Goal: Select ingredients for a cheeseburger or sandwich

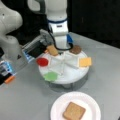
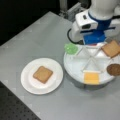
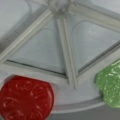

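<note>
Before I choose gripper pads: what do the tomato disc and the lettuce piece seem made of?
The tomato disc looks like glossy moulded plastic or rubber: bright highlights and a raised swirl pattern show in the wrist view. The lettuce piece looks like a similar shiny, bumpy, slightly translucent plastic. Soft or hard, I cannot tell.

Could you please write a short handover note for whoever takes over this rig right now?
Gripper: open, above the tray; the wrist camera looks down at the tomato disc and lettuce on the divided tray.
On the tray: bread slice, patty, cheese, tomato, lettuce.
Done: one bread slice lies on the white plate.
Left: every other ingredient is off the plate.
</note>
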Controlling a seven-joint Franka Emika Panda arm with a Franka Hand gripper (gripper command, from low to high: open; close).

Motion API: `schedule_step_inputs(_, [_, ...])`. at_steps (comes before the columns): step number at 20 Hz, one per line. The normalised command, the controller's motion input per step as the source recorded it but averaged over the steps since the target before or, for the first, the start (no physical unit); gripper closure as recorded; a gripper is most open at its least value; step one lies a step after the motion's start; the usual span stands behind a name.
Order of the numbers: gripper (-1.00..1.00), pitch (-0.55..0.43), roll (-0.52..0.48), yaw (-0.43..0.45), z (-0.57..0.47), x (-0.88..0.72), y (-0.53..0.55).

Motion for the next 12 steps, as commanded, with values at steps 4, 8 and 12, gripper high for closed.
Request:
schedule_step_inputs(4, [-1.00, -0.041, 0.158, -0.775, 0.08, -0.04, -0.36])
schedule_step_inputs(8, [-1.00, -0.137, 0.082, -0.786, 0.10, -0.12, -0.45])
schedule_step_inputs(12, [-1.00, -0.098, 0.023, -0.622, 0.02, -0.14, -0.28])
